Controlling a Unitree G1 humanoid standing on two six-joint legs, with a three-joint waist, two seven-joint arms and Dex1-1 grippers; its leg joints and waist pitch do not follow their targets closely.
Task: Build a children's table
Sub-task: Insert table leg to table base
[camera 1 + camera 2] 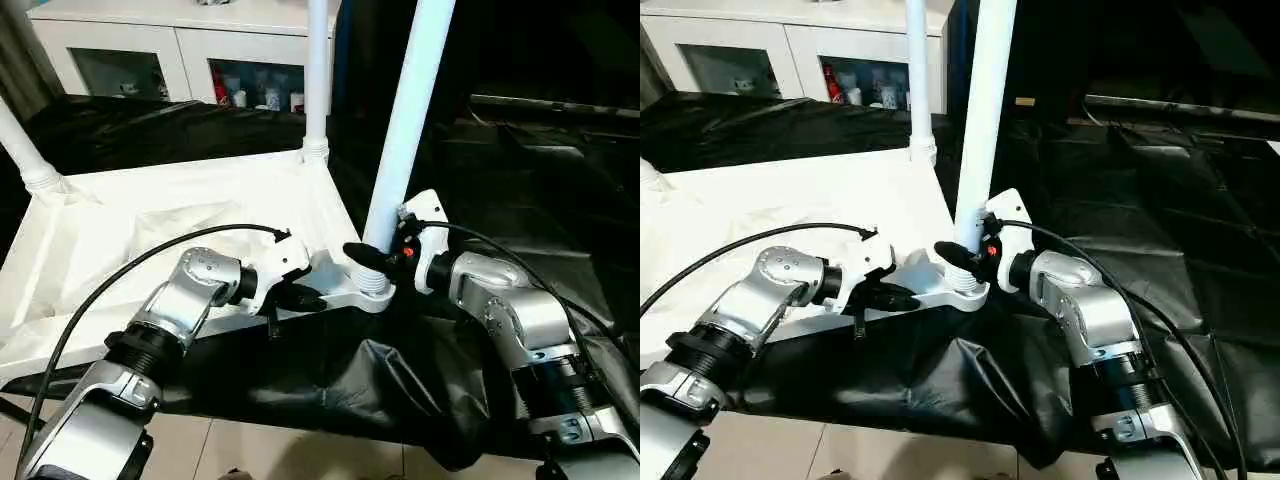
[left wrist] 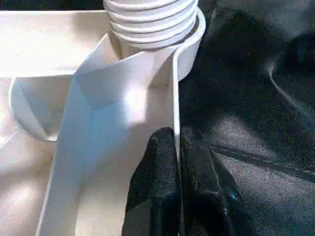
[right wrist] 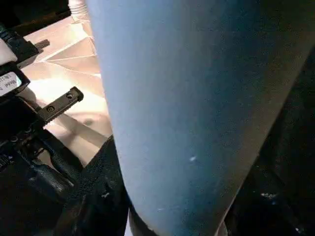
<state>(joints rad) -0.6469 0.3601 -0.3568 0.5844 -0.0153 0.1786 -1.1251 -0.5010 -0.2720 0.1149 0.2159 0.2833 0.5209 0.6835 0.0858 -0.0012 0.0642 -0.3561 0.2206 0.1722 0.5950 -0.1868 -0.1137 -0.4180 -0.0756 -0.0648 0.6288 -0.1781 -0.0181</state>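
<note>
I see a big table (image 1: 480, 160) covered in black cloth. Behind it, at the far side of the room, stands a white cabinet (image 1: 180, 45) with glass doors. Small jars and cups (image 1: 262, 97) sit on its shelf behind the glass.

The little white table (image 1: 180, 225) lies upside down on the black cloth, near the front edge. Legs (image 1: 316, 70) stand up from its corners. The nearest leg (image 1: 410, 110) is in the front right corner socket (image 1: 372, 290).

My left gripper (image 1: 300, 297) is pinched tight on the thin front rim of the little table, just beside that socket. My right gripper (image 1: 372, 258) is wrapped around the bottom of the nearest leg, with one black finger (image 1: 362, 255) across its front.
</note>
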